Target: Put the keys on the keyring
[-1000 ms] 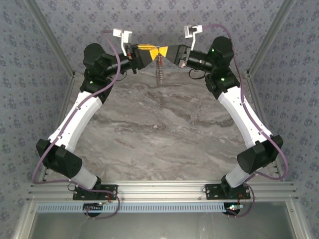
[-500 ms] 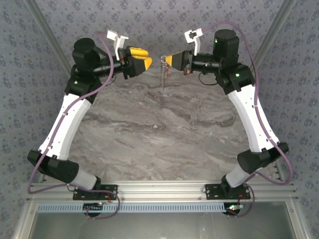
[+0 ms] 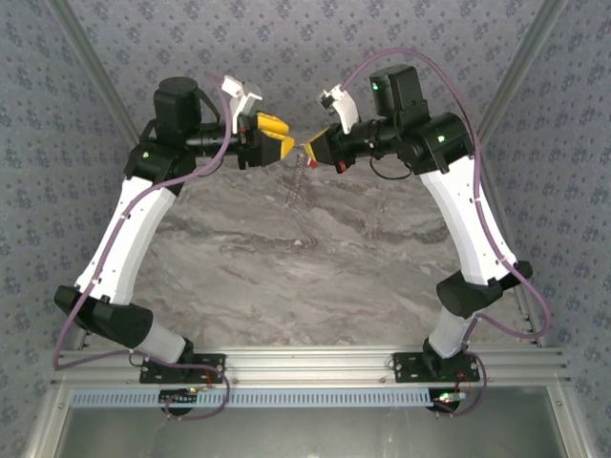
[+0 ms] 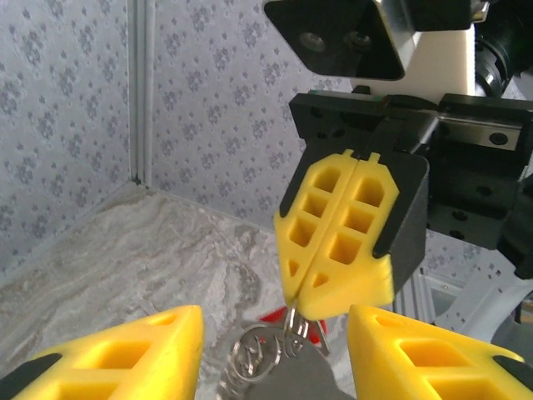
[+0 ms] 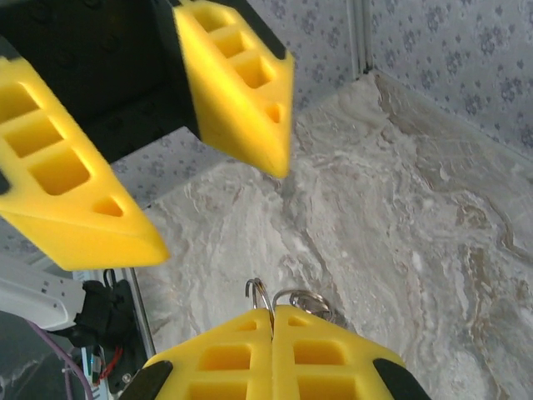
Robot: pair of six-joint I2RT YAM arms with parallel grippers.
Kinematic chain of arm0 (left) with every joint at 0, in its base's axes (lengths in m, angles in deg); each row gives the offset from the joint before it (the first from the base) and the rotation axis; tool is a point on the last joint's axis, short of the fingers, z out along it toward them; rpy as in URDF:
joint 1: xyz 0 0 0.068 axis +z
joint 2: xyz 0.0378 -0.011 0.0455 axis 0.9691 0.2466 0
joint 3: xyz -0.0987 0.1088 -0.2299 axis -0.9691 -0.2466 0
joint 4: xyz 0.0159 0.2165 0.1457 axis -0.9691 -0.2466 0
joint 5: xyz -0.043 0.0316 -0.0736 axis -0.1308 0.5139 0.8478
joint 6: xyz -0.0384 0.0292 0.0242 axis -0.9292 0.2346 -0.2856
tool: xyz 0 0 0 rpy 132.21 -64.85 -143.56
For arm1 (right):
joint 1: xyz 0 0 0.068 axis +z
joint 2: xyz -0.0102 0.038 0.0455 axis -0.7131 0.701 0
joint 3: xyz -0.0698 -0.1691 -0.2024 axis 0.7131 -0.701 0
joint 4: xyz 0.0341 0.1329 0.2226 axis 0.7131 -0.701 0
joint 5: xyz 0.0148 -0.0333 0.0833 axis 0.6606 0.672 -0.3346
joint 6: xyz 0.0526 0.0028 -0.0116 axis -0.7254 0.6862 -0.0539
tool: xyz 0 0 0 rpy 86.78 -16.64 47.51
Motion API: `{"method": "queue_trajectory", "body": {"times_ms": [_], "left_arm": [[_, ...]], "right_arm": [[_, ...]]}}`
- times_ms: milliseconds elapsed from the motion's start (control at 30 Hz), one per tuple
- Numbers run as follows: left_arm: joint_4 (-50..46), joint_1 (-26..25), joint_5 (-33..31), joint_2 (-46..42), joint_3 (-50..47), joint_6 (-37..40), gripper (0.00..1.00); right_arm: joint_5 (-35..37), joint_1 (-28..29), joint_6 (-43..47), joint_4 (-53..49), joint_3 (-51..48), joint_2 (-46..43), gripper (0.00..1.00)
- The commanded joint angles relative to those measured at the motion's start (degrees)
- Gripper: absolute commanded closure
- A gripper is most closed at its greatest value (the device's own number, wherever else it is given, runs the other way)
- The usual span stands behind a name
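Note:
High above the table's far side, my right gripper (image 3: 307, 150) is shut on the keyring (image 4: 293, 327), pinching a thin metal loop at its fingertips. More silvery rings (image 4: 254, 354) and a short chain (image 3: 300, 177) dangle below it. The keys (image 4: 277, 315) show as a small red piece just behind the rings in the left wrist view. In the right wrist view two wire loops (image 5: 261, 293) stick out above the closed yellow fingers (image 5: 241, 354). My left gripper (image 3: 284, 135) faces it, open, with one finger on either side of the hanging rings and touching nothing.
A grey marbled tabletop (image 3: 305, 258) lies far below both grippers. Patterned walls (image 3: 305, 38) close the back and sides. A metal corner post (image 4: 140, 92) stands at the far left corner. An aluminium rail (image 3: 305, 367) carries the arm bases at the near edge.
A second ago both grippers met at the ring. The left one then opened and drew back. Now the right gripper has carried the ring down and left, close between the left fingers.

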Motion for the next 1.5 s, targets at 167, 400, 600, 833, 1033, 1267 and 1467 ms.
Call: {"method": "queue_trajectory", "body": {"times_ms": [167,400,600,833,1033,1267,1467], "left_arm": [[-3.0,-0.5,3.5,0.7,1.1,2.8,0.56],[-3.8,-1.7,4.0,1.9,1.5,3.1,0.58],[-4.5,-1.9,3.9,2.5,1.8,3.4,0.58],[-4.6,-2.1,4.4,3.0,2.2,3.4,0.66],[-4.2,-2.7,5.2,3.2,2.4,3.0,0.73],[-4.3,-3.0,5.9,3.2,2.4,2.8,0.8],[-3.5,-3.3,7.6,3.4,2.6,2.1,1.0]], "right_arm": [[0.0,0.7,1.6,-1.3,2.1,-0.2,1.0],[-0.7,1.1,1.1,-0.2,2.1,0.1,1.0],[-1.1,1.2,0.8,0.2,2.1,0.1,1.0],[-1.4,1.1,0.3,0.9,2.0,0.0,1.0],[-2.1,1.1,-0.5,1.8,1.9,0.1,1.0],[-2.4,1.1,-1.1,2.7,1.8,0.0,1.0],[-2.6,1.2,-1.8,3.7,1.6,0.0,1.0]]}}
